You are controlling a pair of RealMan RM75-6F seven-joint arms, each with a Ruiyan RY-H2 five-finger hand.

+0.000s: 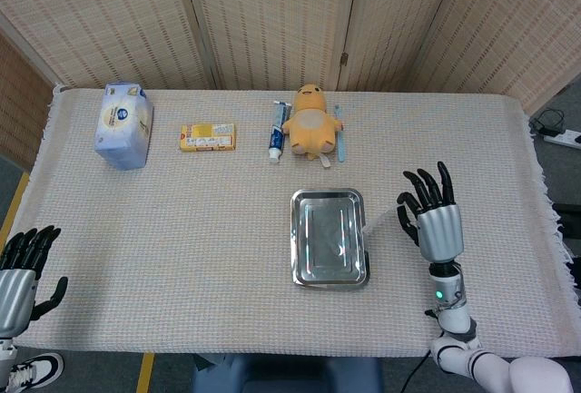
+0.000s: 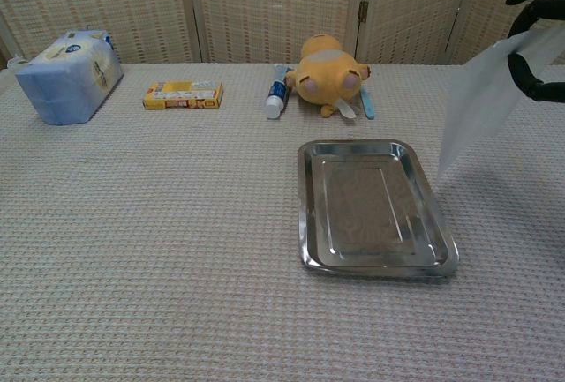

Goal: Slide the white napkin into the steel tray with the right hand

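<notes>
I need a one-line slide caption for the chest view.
Right hand holds the white napkin lifted beside the empty steel tray.

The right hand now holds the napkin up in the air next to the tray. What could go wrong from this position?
1. The napkin hangs loose from the right hand, only its top edge held; it might slip out and fall on the tablecloth.
2. Its lower corner hangs beside the tray, near the right rim; lowered there, it could drape over the rim or land outside.
3. A limp sheet may fold or bunch when set down.
</notes>
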